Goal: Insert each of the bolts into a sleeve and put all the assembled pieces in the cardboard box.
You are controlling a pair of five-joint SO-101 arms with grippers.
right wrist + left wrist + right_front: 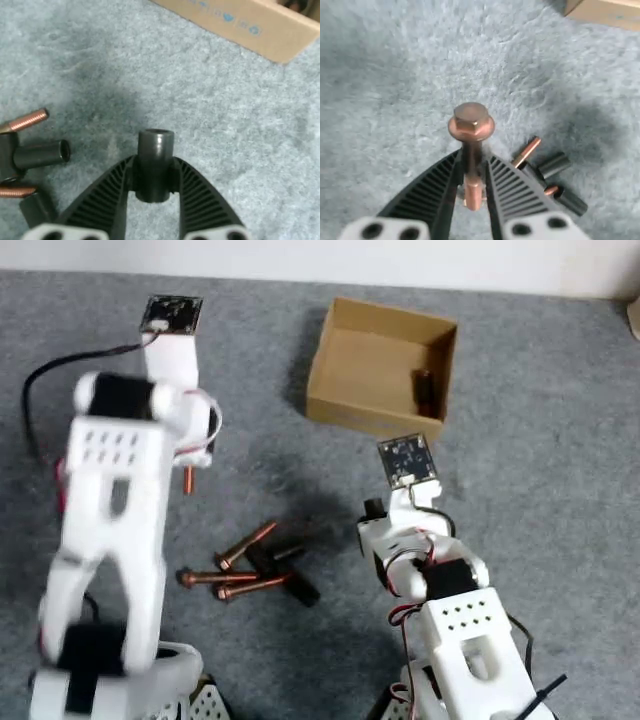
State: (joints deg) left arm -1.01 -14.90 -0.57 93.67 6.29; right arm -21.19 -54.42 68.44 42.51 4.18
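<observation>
My left gripper [472, 167] is shut on a copper bolt [471, 124], gripping the shaft with the hex head sticking out past the fingertips; from above this bolt [188, 480] hangs left of the pile. My right gripper [154, 172] is shut on a black sleeve [155, 150], its open end pointing away from the fingers, and sits just right of the pile [372, 512]. The cardboard box [345, 410] stands at the back with one dark assembled piece [424, 390] in its right corner. Loose bolts [245, 545] and black sleeves [300, 590] lie between the arms.
Grey carpet covers the table. The loose pile also appears beyond the left gripper as a bolt [527, 151] and sleeves [554, 165]. Near the right gripper lie a sleeve [42, 152] and bolt [27, 121]. The box wall [240, 22] lies just ahead of it.
</observation>
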